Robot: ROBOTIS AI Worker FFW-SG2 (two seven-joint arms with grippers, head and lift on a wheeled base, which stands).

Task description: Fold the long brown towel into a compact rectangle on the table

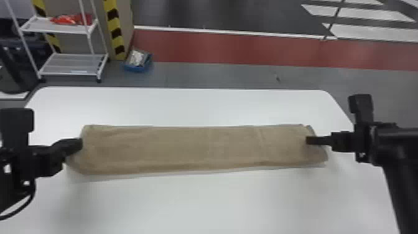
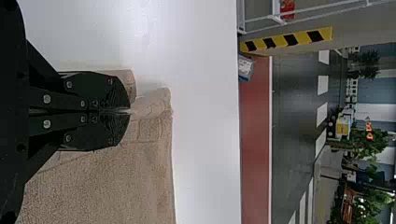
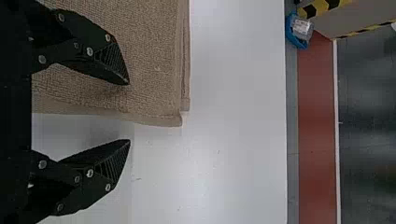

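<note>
The left gripper [image 1: 77, 145] pinches the left end of the long brown towel [image 1: 199, 149], which stretches across the white table [image 1: 199, 205]. At its right end, the right gripper [image 1: 308, 140] stands open, one finger over the cloth, the other past its edge. Beyond the table is a white rack [image 1: 70, 74].

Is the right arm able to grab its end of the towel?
Probably yes: the right gripper is open at that end, one finger over the towel, the other past its edge, nothing blocking.

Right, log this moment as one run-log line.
towel: long strip across table | left gripper: shut on towel's left end | right gripper: open at right end | compact rectangle: not yet
</note>
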